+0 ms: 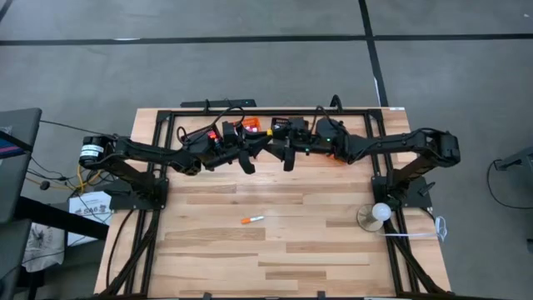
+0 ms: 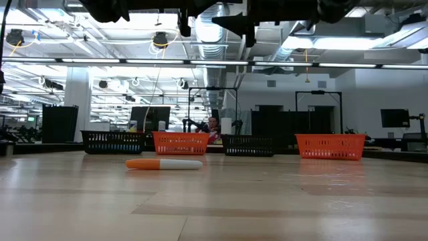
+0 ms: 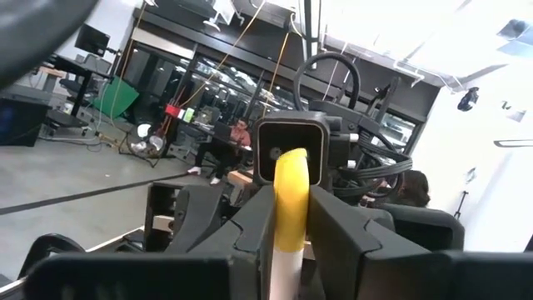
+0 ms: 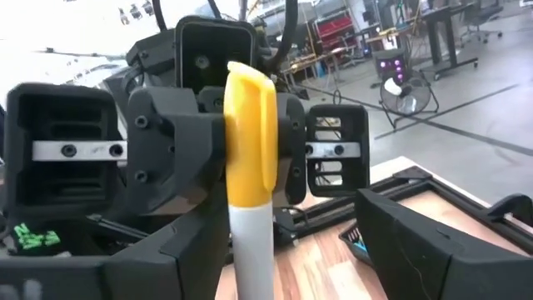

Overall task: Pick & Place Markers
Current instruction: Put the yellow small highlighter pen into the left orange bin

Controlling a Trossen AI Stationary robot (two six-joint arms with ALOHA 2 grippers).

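High view: left gripper (image 1: 248, 163) and right gripper (image 1: 288, 158) raised, tip to tip; orange-capped marker (image 1: 252, 219) flat on the table well below them.

Low view: same marker (image 2: 164, 164) lying before the baskets (image 2: 180, 142).

Left wrist view: pinched narrowly on a yellow-capped marker (image 3: 290, 187), upright between the fingers.

Right wrist view: spread wide either side of its white barrel, not gripping. Probably light, stiff, slick; best taken mid-barrel.

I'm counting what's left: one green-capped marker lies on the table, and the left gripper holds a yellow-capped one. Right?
Not quite. The lying marker on the table has an orange cap, not green, as the low view shows. The left gripper does hold a yellow-capped marker.
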